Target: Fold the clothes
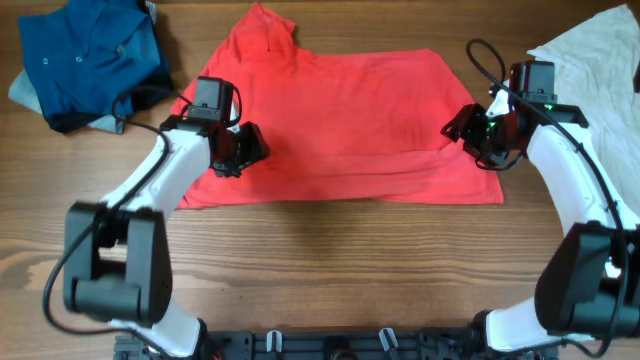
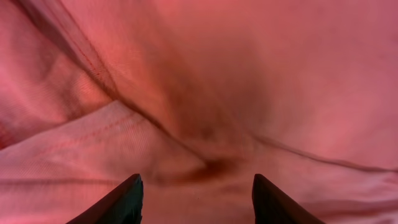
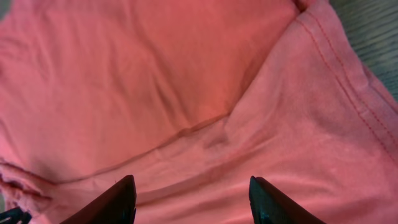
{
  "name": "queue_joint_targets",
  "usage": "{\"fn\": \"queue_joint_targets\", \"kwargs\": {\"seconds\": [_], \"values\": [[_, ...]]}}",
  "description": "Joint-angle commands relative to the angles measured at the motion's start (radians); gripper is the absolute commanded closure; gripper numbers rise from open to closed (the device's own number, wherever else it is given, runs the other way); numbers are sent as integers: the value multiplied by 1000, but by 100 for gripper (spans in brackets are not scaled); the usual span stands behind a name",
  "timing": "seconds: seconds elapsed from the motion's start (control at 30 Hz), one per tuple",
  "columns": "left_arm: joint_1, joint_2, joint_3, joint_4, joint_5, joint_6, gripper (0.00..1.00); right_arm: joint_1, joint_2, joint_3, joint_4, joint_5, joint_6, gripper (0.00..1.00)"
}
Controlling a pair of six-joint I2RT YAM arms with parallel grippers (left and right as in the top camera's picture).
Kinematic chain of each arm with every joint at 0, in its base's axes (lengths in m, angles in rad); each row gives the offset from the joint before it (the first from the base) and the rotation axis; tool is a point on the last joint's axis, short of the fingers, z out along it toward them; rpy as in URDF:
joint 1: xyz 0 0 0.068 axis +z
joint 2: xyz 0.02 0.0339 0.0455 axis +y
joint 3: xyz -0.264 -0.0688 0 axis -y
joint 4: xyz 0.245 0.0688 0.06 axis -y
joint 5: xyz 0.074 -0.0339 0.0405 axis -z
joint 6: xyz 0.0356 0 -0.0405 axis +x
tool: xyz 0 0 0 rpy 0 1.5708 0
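While both jaws stand parted over it, red T-shirt (image 1: 340, 130), layered, faintly creased.

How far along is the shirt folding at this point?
Done: the red T-shirt lies flat with one layer apparently folded over itself. In hand: nothing; left gripper and right gripper sit open at its side edges. Left: it is wide, one sleeve juts out, so further folds remain.
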Motion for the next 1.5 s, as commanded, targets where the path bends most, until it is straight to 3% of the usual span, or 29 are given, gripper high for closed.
{"fn": "queue_joint_targets", "kwargs": {"seconds": [0.0, 0.2, 0.3, 0.57, 0.67, 0.7, 0.8, 1.47], "values": [[3, 61, 7, 16, -7, -24, 44, 5, 58, -5, 10, -16, 21, 41], [3, 72, 7, 60, -8, -27, 45, 6, 125, -5, 35, -16, 22, 41], [3, 72, 7, 95, -10, -27, 59, 8, 165, -5, 58, -15, 21, 41], [3, 72, 6, 137, -11, -27, 74, 8, 201, -5, 88, -10, 47, 44], [3, 72, 6, 128, -10, -41, 69, 8, 204, -6, 88, -11, 48, 44], [3, 72, 6, 109, -9, -58, 56, 8, 208, -6, 87, -10, 48, 44], [2, 72, 6, 59, -7, -61, 39, 8, 230, -6, 87, -11, 47, 43], [0, 72, 14, -26, 64, -204, 47, 11, 259, -6, 83, -11, 44, 43]]}}
